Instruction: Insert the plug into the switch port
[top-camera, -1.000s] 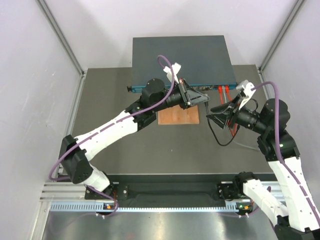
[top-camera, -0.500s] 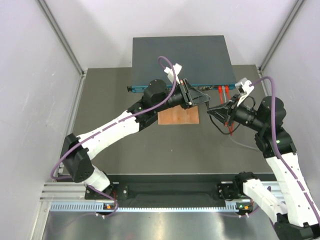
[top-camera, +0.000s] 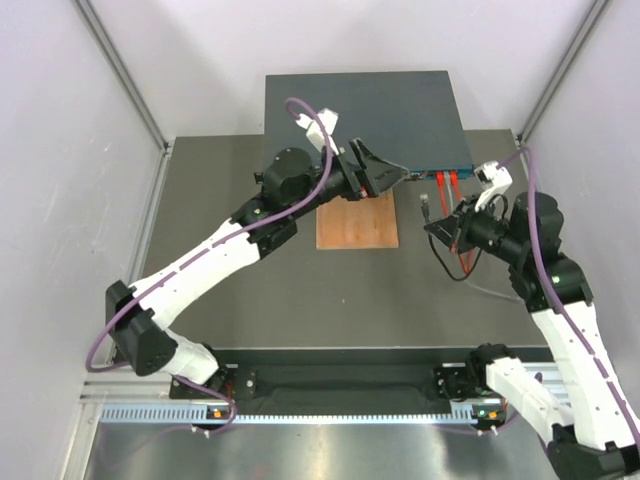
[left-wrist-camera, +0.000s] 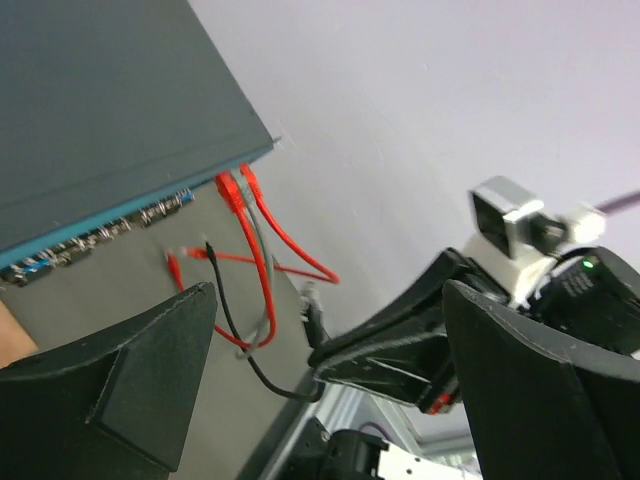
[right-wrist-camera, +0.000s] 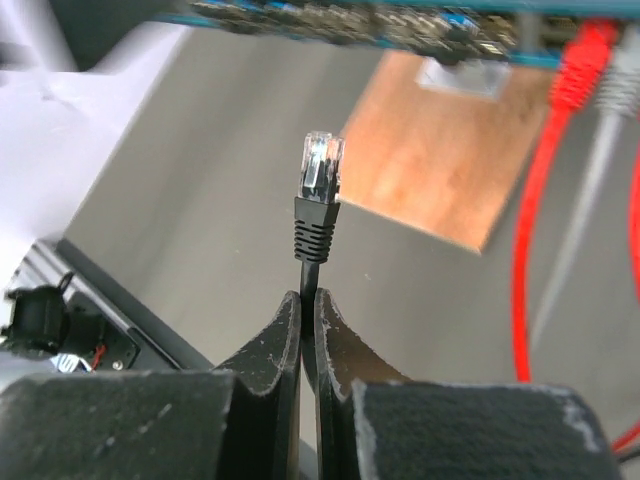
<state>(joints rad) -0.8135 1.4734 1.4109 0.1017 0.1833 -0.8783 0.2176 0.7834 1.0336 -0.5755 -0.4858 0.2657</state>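
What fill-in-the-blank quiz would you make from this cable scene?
1. The right gripper pinches a ____ cable just below its clear plug.
2. The left gripper holds nothing, and its jaws stand wide ____.
3. Two plugged-in cables at the switch are bright ____.

Missing words: black; open; red.

Switch (right-wrist-camera: 350, 22) blurred, cropped at top; cable (right-wrist-camera: 309, 276) vanishes between jaws.
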